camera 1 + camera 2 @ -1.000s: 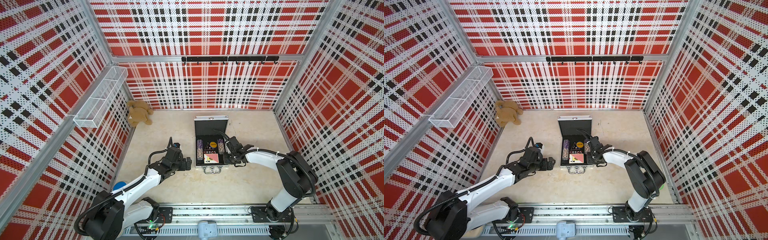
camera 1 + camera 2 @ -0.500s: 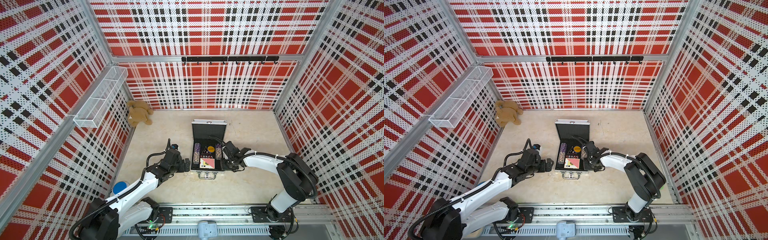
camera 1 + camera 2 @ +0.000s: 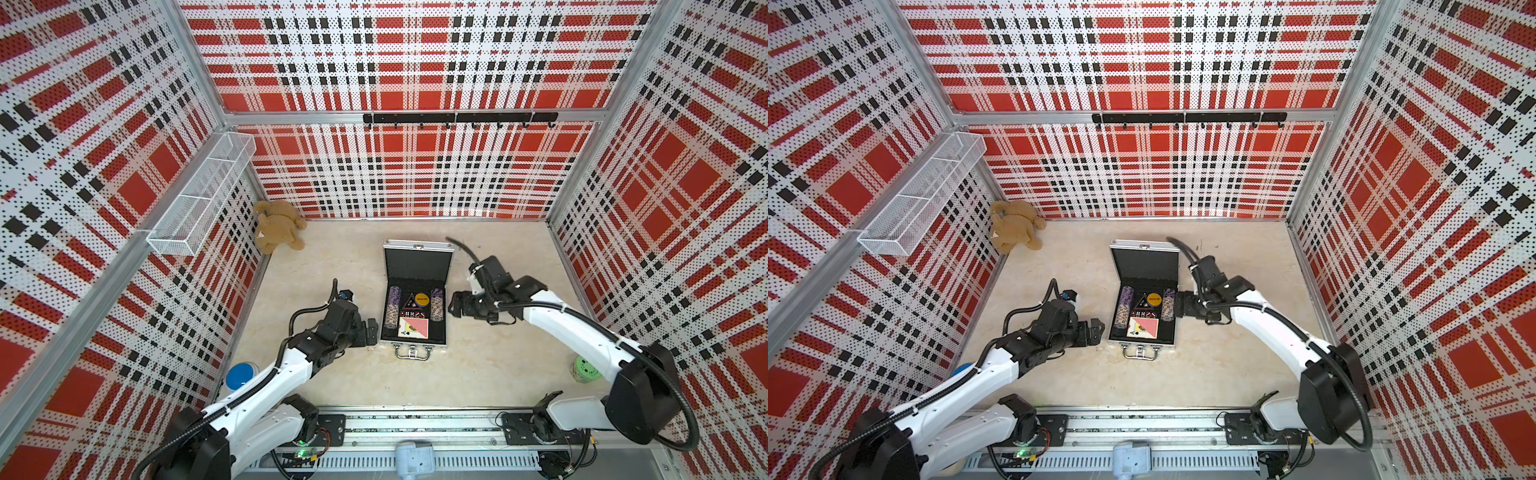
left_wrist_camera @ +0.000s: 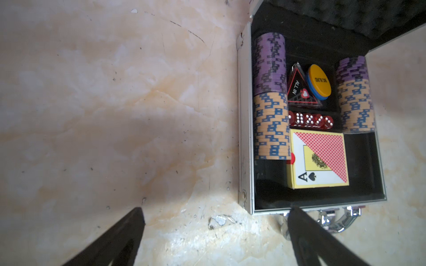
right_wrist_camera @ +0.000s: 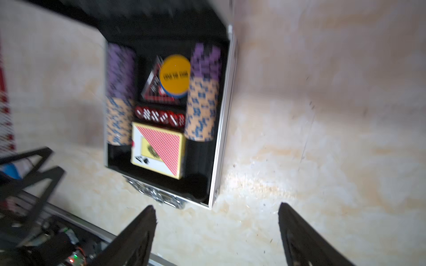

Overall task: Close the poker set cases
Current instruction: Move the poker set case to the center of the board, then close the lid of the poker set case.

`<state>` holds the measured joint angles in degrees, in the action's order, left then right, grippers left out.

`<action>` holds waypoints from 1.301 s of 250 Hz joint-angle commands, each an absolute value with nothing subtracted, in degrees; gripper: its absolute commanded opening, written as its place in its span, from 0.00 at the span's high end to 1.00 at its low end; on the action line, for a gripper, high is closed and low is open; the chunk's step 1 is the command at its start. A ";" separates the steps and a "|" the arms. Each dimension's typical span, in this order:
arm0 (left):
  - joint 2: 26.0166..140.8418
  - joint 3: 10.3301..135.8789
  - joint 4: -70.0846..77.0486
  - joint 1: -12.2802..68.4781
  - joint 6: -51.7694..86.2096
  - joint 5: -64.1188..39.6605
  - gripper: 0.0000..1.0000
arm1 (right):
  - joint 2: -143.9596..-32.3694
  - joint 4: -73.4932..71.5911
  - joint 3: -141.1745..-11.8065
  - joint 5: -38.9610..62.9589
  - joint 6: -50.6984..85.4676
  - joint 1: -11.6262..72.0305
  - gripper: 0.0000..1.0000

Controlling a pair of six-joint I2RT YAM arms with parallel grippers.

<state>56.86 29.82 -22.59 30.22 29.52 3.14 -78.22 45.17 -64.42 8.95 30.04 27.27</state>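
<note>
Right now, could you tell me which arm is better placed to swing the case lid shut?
Probably the right: the right end effector, open, sits beside the case near the raised lid; the left end effector is by the front corner, farther from it.

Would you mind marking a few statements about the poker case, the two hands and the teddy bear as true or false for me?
1. The poker case stands open. True.
2. The left hand is shut on the case. False: it is open beside the case, gripping nothing.
3. A card box lies inside the case. True.
4. The teddy bear sits in the wire basket. False: it lies on the floor in the corner, outside the wall-mounted basket.
5. The right hand is open and empty. True.
</note>
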 commanded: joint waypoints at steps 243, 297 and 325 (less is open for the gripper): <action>64.25 36.97 -20.71 10.59 22.79 -15.21 0.02 | -101.37 40.96 -97.13 30.99 27.95 17.31 0.54; 63.13 37.88 -22.82 8.72 22.24 -14.94 0.02 | -97.49 42.12 -91.21 31.73 26.88 18.96 0.61; 61.97 37.97 -23.88 7.30 22.15 -14.86 0.02 | -94.53 43.88 -87.86 31.15 26.55 20.53 0.61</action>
<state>63.83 36.29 -21.78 8.82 23.09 -15.59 -98.32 41.60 -91.02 31.03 28.03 18.76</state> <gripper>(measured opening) 0.983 0.390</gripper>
